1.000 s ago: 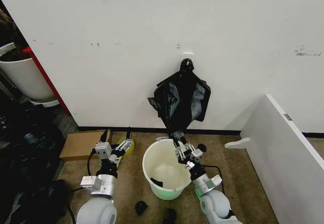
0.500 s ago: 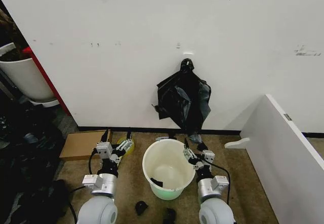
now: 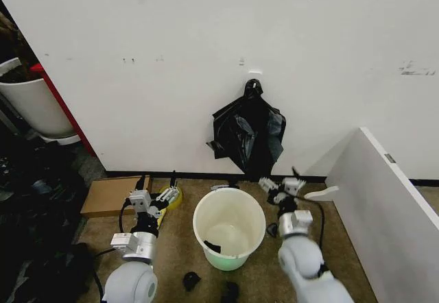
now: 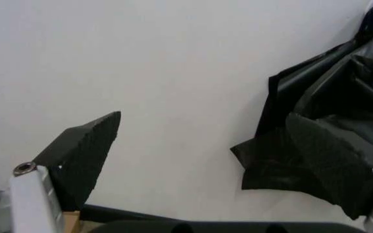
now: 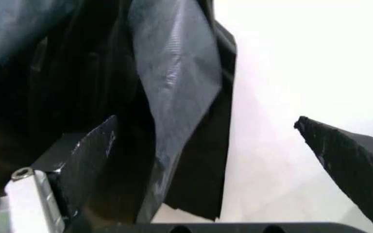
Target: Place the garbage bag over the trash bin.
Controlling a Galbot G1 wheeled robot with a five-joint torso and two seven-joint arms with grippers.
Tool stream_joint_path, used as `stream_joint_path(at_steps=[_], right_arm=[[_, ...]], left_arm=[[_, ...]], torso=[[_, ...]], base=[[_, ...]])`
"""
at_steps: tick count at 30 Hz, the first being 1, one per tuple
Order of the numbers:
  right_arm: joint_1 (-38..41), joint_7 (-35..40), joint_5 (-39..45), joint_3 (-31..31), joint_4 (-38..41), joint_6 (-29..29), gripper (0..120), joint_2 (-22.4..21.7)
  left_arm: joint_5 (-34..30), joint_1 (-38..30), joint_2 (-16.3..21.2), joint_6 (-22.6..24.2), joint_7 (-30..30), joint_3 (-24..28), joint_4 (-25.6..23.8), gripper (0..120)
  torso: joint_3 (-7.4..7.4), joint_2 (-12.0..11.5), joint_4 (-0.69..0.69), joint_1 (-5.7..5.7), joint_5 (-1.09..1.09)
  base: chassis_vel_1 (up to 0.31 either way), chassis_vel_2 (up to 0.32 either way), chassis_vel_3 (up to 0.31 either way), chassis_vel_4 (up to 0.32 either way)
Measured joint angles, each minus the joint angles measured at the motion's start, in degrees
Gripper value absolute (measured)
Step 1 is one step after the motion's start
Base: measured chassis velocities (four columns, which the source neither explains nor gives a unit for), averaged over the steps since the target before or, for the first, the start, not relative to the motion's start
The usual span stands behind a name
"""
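The trash bin [image 3: 229, 229] is sat on the floor near the wall, with just a small black scrap [image 3: 212, 247] inside. The garbage bag [image 3: 247, 137] is hung on the wall above it. The right pincer [image 3: 279, 186] is spread wide and empty right of the bin; the left pincer [image 3: 156, 197] is released on its left. Glossy bag folds [image 5: 109, 87] are seen up close from the right wrist.

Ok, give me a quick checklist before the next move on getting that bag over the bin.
1. Garbage bag free to take: not ok, hanging on the wall hook.
2. Right hand open: ok, holding nothing, below the bag.
3. Left hand open: ok, low to the left of the bin, near the cardboard box.
4. Trash bin upright, mouth open: ok.
5. Bin inside empty: not ok, a small black scrap lies in it.
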Motion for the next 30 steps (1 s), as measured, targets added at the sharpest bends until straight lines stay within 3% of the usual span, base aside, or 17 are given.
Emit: stream_joint_path(at_steps=[3,7,11,15,21,25,30], right_arm=[[2.5,-0.3,-2.7,0.2,-2.7,0.4,99,0.8],[3.4,-0.5,-6.6,1.3,-3.9,0.6,88,1.6],[2.8,-0.4,-9.4,2.1,-3.7,0.5,69,1.9],[2.3,-0.5,-8.7,2.2,-2.6,1.0,59,1.8],[2.6,-1.7,-7.5,2.4,-3.2,2.3,32,1.7],[2.7,-2.2,-6.5,2.4,-3.3,2.9,20,1.8],[0.8,-6.2,1.1,1.3,-0.3,5.2,0,1.9]], left_arm=[[-0.2,0.1,0.3,0.0,-0.1,-0.3,0.0,100],[-0.3,0.1,0.3,0.0,-0.2,-0.3,0.0,100],[-0.3,0.1,0.2,-0.1,-0.3,-0.3,0.1,100],[-0.1,0.1,-0.1,-0.1,-0.3,-0.1,0.2,100],[0.6,0.0,-0.6,-0.2,-0.3,0.4,0.3,100],[0.7,0.1,-0.6,-0.2,-0.3,0.4,0.3,100],[0.5,-1.0,0.3,-0.3,-0.1,0.4,0.6,100]], torso=[[0.0,0.0,0.01,0.0,0.0],[0.0,0.0,0.01,0.0,0.0],[0.0,0.0,0.0,0.0,0.0],[-0.01,0.0,0.0,0.0,0.0],[-0.01,0.0,0.0,0.0,0.0],[-0.01,0.0,0.0,0.0,0.0],[-0.01,0.0,0.01,0.0,0.0]], base=[[0.0,0.0,0.0,0.0],[0.0,0.0,0.0,0.0],[0.0,0.0,0.0,0.0],[0.0,0.0,0.0,0.0],[0.0,0.0,0.0,0.0],[0.0,0.0,0.0,0.0],[0.0,0.0,0.0,0.0]])
